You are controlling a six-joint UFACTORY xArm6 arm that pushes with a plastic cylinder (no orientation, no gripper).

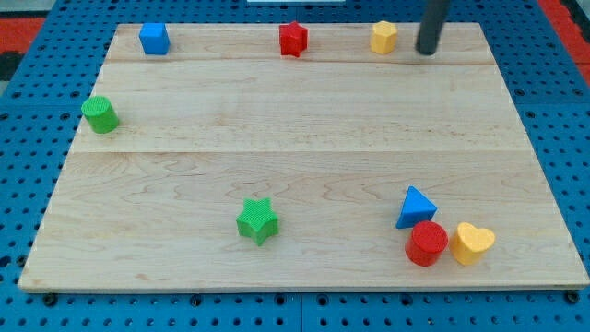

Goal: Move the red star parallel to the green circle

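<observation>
The red star [293, 39] sits near the board's top edge, at the middle. The green circle [100, 113], a short cylinder, stands at the view's left edge of the board, lower than the star. My tip [425, 52] rests on the board at the top right, just right of the yellow hexagon [383, 37] and well to the right of the red star. It touches no block.
A blue cube [154, 39] is at the top left. A green star [257, 221] lies at bottom centre. A blue triangle [416, 206], a red circle [426, 243] and a yellow heart [473, 243] cluster at bottom right. The wooden board [304, 138] lies on a blue pegboard.
</observation>
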